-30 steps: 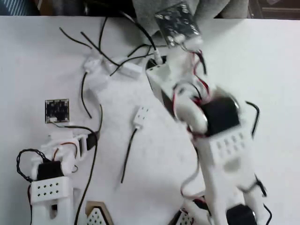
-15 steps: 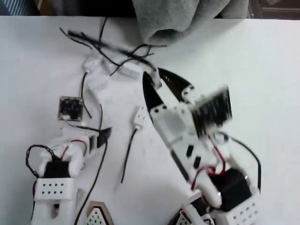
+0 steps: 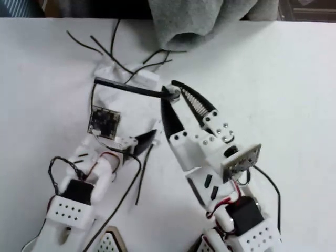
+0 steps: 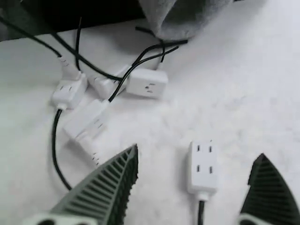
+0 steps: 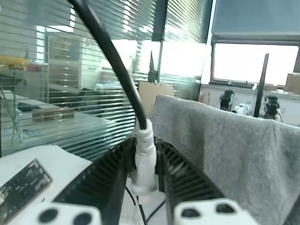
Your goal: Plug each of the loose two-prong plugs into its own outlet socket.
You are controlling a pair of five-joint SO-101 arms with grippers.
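My right gripper (image 3: 169, 92) is shut on a white two-prong plug (image 5: 143, 160) whose black cord (image 3: 126, 88) stretches left above the table. In the right wrist view the plug stands upright between the black fingers (image 5: 180, 180). My left gripper (image 4: 197, 154) is open, low over a white outlet block (image 4: 200, 166) that lies between its fingertips. In the high view the left gripper (image 3: 139, 142) sits just left of the right gripper's finger, and the block's black cord (image 3: 142, 178) trails toward the front. More white plugs and outlet blocks (image 4: 89, 123) lie in a cluster (image 3: 111, 79) behind.
A grey cloth (image 3: 199, 21) hangs over the far table edge. Loose black cords (image 3: 92, 44) spread at the back left. Both arm bases (image 3: 68, 210) stand at the front edge. Bare white table (image 3: 294, 84) extends to the right.
The right arm has drawn back toward the front, and the plug's cord is now lifted and pulled straight. The left arm has moved forward and right, over the outlet block.
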